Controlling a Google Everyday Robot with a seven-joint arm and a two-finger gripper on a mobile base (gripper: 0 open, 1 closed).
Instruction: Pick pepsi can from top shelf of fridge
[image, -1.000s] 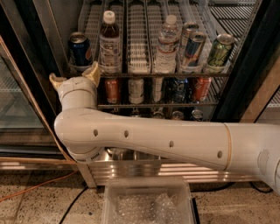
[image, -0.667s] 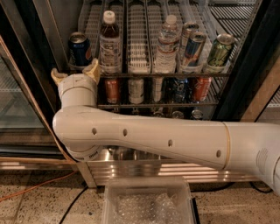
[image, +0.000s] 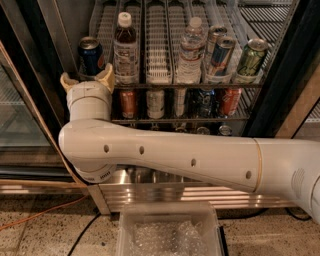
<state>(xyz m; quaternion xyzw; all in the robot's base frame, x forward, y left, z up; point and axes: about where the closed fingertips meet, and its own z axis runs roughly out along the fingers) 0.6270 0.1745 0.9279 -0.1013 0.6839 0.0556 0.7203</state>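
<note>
The pepsi can (image: 91, 54), dark blue with a silver top, stands at the left end of the top shelf (image: 165, 85) of the fridge (image: 280, 80). My gripper (image: 87, 79) is just below and in front of the can, at the height of the shelf's front rail. It is open, with its tan fingertips (image: 107, 75) spread to either side of the can's base. The fingers do not grip the can. My white arm crosses the lower half of the view from the right.
On the top shelf stand a brown bottle (image: 125, 47), a water bottle (image: 192, 50), slim blue-and-silver cans (image: 221, 55) and a green can (image: 251, 57). Several cans (image: 156, 102) line the rack below. A clear plastic bin (image: 170, 232) sits on the floor.
My gripper has risen a little toward the base of the pepsi can. The fingers stay spread and the can has not moved.
</note>
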